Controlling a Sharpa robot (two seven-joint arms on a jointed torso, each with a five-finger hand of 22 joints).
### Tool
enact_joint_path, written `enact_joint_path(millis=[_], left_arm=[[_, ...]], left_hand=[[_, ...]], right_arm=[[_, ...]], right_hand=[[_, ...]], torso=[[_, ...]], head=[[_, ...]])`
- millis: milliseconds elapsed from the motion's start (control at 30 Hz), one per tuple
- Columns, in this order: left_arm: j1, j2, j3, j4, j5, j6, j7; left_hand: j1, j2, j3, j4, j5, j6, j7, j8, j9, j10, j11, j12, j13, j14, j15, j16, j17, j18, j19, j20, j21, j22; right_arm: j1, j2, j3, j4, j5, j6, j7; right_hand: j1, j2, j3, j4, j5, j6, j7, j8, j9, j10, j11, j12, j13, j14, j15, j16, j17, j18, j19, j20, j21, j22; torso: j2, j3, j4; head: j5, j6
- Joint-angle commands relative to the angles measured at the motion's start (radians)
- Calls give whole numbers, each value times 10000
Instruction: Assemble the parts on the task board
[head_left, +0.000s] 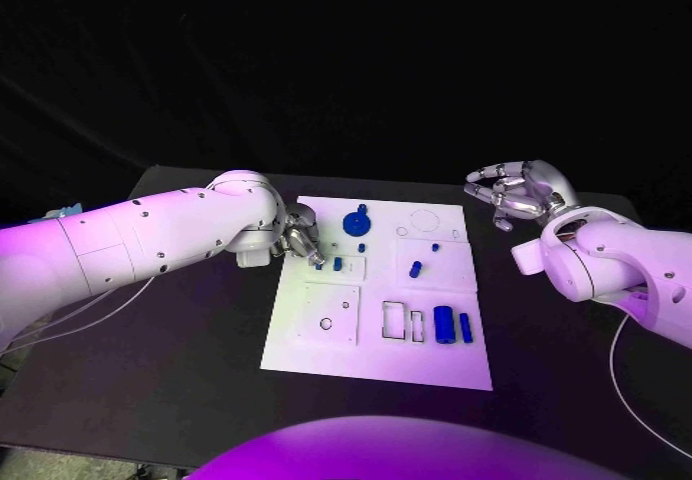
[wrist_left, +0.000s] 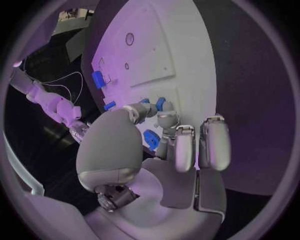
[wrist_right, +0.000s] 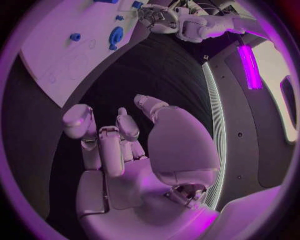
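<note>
- On the black bench (head_left: 173, 340) lies the flat white task board (head_left: 382, 355), and the left hand (head_left: 300, 240) reaches over its left edge, at the far end of the board.
- Just beside its fingers (wrist_left: 164, 120) sit small blue parts: a short blue peg (head_left: 338, 265) stands close to the fingertips, and in the left wrist view a blue piece (wrist_left: 151, 138) lies right under the curled fingers, though I cannot tell whether they pinch it or only touch it.
- Further along the board stand a round blue knob-like part (head_left: 358, 217), another small blue peg (head_left: 414, 268) and a pair of upright blue blocks (head_left: 450, 325) beside empty rectangular slots (head_left: 394, 319).
- Beyond the board's right edge, the right hand (head_left: 516, 192) hovers above the bench, well apart from every part, palm turned inward, fingers (wrist_right: 106, 145) loosely bent and apart, holding nothing.
- Both white arms angle inward from the sides.
</note>
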Motion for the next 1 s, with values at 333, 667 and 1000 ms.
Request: enact_joint_path(millis=[333, 667, 1000], left_arm=[[-104, 5, -91, -79, 624, -67, -220], [-104, -45, -67, -93, 744, -251, -233], [-94, -152, 2, -3, 774, -310, -202]], left_hand=[[-1532, 186, -306, -282, -308, -114, -107, -390, -130, -118, -6, -272, -347, 851, -44, -123, 1939, -42, -20, 36, -92, -166], [-1693, 198, -1998, 844, -439, 130, -155, -562, -267, -172, -39, -256, -344, 858, -82, -110, 1957, -50, 21, 2, -94, -114], [-1836, 295, -2274, 929, -616, 162, -159, -569, -269, -175, -42, -280, -397, 864, -85, -98, 1978, -52, 30, -5, -92, -101]], right_arm=[[-6, 2, 2, -5, -15, 119, 83], [-7, -3, 2, -11, -12, 112, 85], [-9, -10, 2, -16, -11, 139, 73]], right_hand=[[-108, 3, 14, 60, 53, -29, -35, 85, -13, 14, -69, -14, -31, 579, -90, -56, 785, 125, 26, -48, -81, 0], [-112, 0, 11, 63, 53, -34, -34, 87, -14, 4, -69, -24, -44, 574, -90, -67, 763, 131, 13, -48, -110, -25], [-112, 0, 11, 63, 53, -34, -34, 87, -14, 4, -69, -24, -44, 574, -90, -67, 763, 131, 13, -48, -110, -25]], torso=[[-9, -5, 3], [-4, -8, 6], [-3, -12, -2]], head=[[-9, 22], [-19, 32], [-47, 33]])
